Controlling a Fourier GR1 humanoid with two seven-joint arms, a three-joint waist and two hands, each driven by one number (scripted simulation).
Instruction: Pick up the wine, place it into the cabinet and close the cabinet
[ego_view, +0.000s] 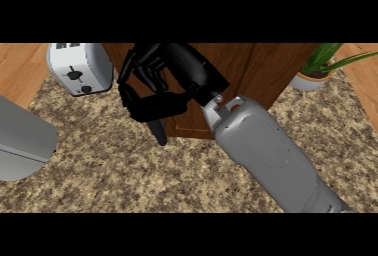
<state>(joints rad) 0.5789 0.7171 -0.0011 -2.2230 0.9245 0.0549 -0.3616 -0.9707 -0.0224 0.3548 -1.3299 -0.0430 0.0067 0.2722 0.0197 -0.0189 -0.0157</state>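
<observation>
Head view, looking steeply down. The right hand (173, 62) is reaching in from the lower right on its grey forearm (273, 160), which is crossing the speckled counter (133, 175) on a diagonal. The hand is lying over the brown wooden front of the cabinet (258, 70), in the upper middle of the view. Its black fingers (136, 67) are curling down and inward; whether there is a bottle in the hand cannot be told.

A dark shape is showing just below and slightly to the left of the palm. Below it is a narrow dark bar, the tip reaching past the lower edge of the cabinet front and overlapping the counter. Dark shape and hand are both black, so whether the shape is part of the hand, and the exact line where the hand ends, cannot be told, nor can what the bar is. Where the wine bottle is, and whether it is resting on the counter or being carried clear of it, cannot be told either.

A vertical seam is running down the cabinet front to the right of the hand; whether a door is standing open cannot be told.

A white toaster (80, 67) is standing just beside the hand at the upper left, and a potted plant (317, 70) is standing at the upper right, well apart from the hand. A grey rounded shape (22, 140) is showing at the left edge; what it is cannot be told.
</observation>
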